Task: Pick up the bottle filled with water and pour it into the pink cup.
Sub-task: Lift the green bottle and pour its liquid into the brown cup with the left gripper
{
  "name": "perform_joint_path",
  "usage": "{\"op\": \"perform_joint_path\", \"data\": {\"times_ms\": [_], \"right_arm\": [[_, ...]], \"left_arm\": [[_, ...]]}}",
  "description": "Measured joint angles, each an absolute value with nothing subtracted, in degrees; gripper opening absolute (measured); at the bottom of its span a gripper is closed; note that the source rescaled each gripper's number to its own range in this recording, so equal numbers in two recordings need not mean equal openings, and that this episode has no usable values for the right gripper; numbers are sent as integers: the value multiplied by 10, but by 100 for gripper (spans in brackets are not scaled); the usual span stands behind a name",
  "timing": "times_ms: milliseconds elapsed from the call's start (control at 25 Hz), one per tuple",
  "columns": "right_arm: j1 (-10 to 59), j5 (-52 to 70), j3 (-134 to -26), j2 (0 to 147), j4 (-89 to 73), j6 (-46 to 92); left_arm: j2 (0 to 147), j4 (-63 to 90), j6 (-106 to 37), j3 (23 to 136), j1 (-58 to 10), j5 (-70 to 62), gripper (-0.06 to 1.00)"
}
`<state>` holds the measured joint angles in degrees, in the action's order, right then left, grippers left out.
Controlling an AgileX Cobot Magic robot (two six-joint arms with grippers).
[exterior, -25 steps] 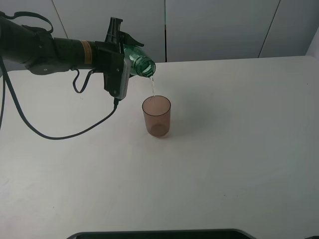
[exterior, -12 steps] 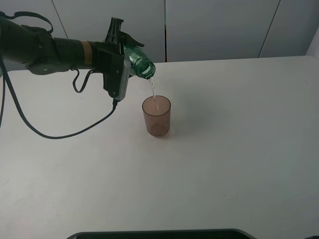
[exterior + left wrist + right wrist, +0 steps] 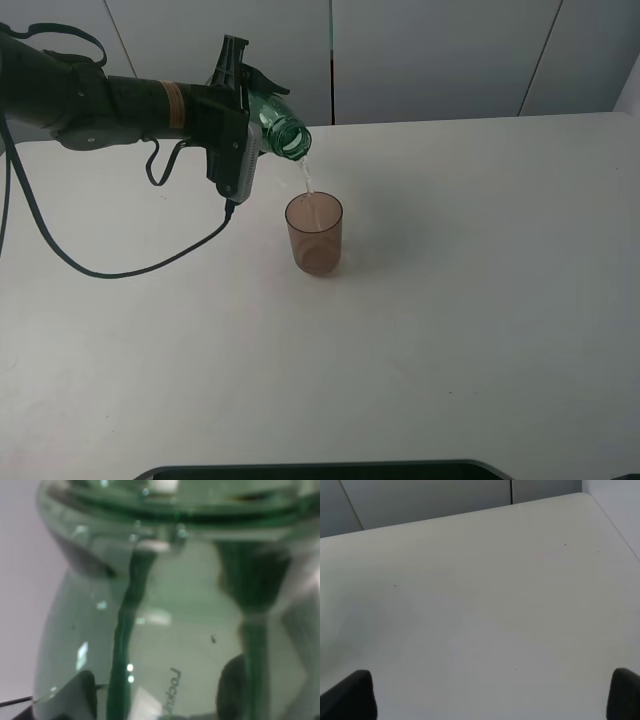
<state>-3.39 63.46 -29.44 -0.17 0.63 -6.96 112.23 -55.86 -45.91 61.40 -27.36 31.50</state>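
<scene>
The green bottle [image 3: 278, 127] is held tipped on its side by my left gripper [image 3: 240, 105], which is shut on its body. Its open neck points right and down, above the pink cup [image 3: 315, 234]. A thin stream of water [image 3: 307, 179] falls from the mouth into the cup. The cup stands upright on the white table [image 3: 450, 280]. The bottle [image 3: 170, 620] fills the left wrist view, with dark fingertips [image 3: 75, 695] at its sides. My right gripper [image 3: 492, 692] shows only two dark fingertips [image 3: 347, 695] set wide apart over bare table, holding nothing.
A black cable [image 3: 130, 270] hangs from the left arm and loops over the table left of the cup. A dark edge [image 3: 320, 470] runs along the near side of the table. Grey wall panels stand behind the table.
The bottle mouth has tipped a little further and the water keeps streaming into the cup. The arm and the cup have stayed in place.
</scene>
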Motion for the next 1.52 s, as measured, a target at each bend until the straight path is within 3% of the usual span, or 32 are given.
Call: {"op": "perform_joint_path", "data": {"times_ms": [1520], "right_arm": [[-34,635,-294,-2,6,-70]], "left_arm": [[1122,-557,-497,614,-274,311,0]]}}
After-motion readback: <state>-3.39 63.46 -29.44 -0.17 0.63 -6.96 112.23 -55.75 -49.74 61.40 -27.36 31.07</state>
